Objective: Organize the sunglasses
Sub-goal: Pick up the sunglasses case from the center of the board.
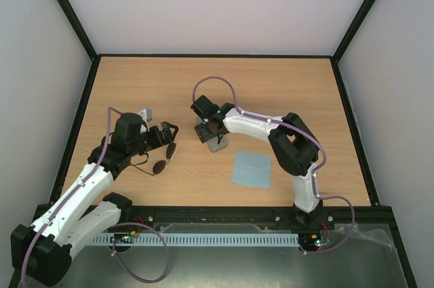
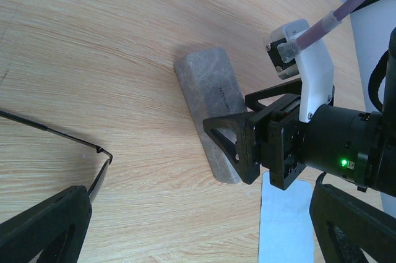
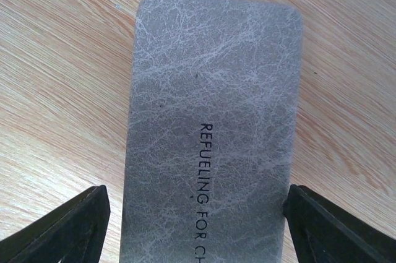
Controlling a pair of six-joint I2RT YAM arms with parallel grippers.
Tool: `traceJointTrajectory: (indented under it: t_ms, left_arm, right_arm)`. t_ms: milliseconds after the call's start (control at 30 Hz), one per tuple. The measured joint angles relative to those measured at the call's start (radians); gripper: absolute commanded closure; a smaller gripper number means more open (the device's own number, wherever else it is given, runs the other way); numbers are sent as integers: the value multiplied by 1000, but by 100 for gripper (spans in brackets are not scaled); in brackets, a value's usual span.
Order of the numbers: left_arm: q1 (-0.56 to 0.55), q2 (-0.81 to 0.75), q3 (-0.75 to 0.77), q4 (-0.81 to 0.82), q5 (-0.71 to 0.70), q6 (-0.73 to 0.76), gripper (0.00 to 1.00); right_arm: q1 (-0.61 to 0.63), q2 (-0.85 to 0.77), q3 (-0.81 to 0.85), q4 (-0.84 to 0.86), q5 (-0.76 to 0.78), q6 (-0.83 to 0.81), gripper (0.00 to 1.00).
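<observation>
Lying just beside one finger (image 2: 49,223) of the spread left hand (image 2: 199,210), perhaps touching it: the sunglasses (image 1: 161,165).

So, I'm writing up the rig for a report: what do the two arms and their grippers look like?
Both the left arm and right arm have white link shells over black joints and bases. A purple cable loops along each. The left gripper and right gripper are black with open-framed triangular fingers; a small green light glows near the right wrist.
</observation>
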Motion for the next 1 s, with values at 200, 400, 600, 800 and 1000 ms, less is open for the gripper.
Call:
traceJointTrajectory:
  t_ms: [200,400,600,800,1000]
  left_arm:
    - [0,0,0,0,0,0,0]
    - [0,0,0,0,0,-1,0]
    - [0,0,0,0,0,-4,1]
    - [0,0,0,0,0,-4,0]
    - [0,0,-1,0,0,-5,1]
  right_arm:
    - [0,16,6,-4,6,0,21]
    - [0,42,6,-10,10,4,26]
    - [0,43,7,-11,10,10,15]
    - [0,42,7,-13,4,14,17]
    - [0,34,7,-13,4,19,18]
